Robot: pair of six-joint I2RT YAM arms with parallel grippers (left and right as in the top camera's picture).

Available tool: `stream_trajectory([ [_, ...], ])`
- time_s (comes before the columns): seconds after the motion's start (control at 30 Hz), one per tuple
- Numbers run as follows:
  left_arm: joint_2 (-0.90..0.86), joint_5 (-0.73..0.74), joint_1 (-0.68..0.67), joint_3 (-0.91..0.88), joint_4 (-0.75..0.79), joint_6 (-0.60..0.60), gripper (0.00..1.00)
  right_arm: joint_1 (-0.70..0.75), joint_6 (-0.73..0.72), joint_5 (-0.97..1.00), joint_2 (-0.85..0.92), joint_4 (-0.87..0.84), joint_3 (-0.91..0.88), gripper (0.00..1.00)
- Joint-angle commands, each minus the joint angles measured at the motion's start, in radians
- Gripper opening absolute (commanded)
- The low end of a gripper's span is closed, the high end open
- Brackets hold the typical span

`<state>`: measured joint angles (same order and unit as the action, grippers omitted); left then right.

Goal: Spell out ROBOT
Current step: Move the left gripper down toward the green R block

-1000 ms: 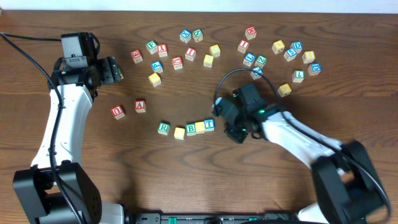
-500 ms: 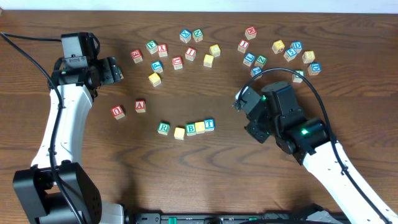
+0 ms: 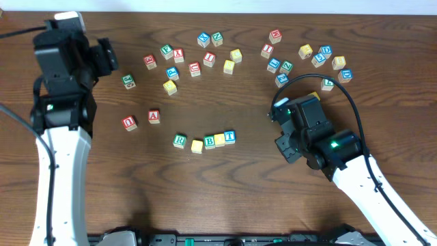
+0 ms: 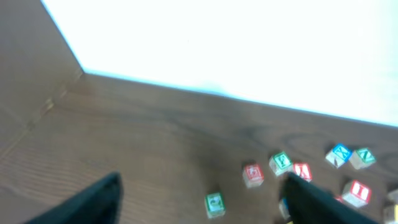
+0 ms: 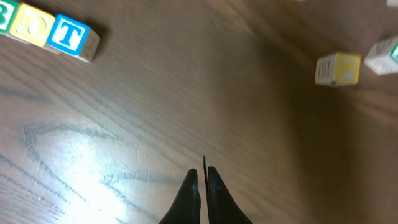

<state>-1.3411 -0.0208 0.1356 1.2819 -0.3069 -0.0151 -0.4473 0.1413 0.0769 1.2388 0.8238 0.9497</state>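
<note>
Wooden ROBOT row [image 3: 205,141] looks finished; my right hand [image 5: 203,171] is pinched empty, left hand [image 4: 202,180] spread wide; next I'd only straighten it.

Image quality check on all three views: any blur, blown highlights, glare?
Left wrist: blurred throughout, top half blown out white, green-framed cube soft and its letter unreadable. Right wrist: fairly sharp, T cube legible, bright glare patch on the table. Overhead: crisp, evenly lit, only soft shadows.
</note>
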Motion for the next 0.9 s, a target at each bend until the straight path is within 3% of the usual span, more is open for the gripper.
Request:
stream_trajectory([
  [0.0,0.009,0.021,0.003,-0.003,0.013,-0.018,0.70,0.001,-0.051,0.019,-0.003,0.023,0.000,0.02],
  [0.1,0.010,0.021,0.003,-0.003,-0.035,-0.017,0.70,0.001,-0.051,0.019,-0.002,0.030,-0.002,0.10],
  [0.27,0.025,0.020,0.003,-0.003,-0.116,0.011,0.70,0.001,-0.050,0.019,-0.002,0.026,-0.002,0.47],
  [0.3,0.032,0.020,0.003,-0.003,-0.119,0.018,0.70,0.001,-0.050,0.019,-0.002,0.026,-0.002,0.62],
  [0.37,0.057,0.020,0.003,-0.003,-0.129,0.021,0.70,0.001,-0.046,0.019,-0.002,0.026,-0.002,0.82],
  [0.4,0.087,0.011,0.003,-0.004,-0.148,0.023,0.70,0.001,-0.046,0.020,-0.002,0.026,-0.002,0.99],
  [0.87,0.322,-0.058,0.002,-0.330,-0.089,0.164,0.75,0.001,-0.060,0.019,-0.002,0.017,-0.002,0.99],
])
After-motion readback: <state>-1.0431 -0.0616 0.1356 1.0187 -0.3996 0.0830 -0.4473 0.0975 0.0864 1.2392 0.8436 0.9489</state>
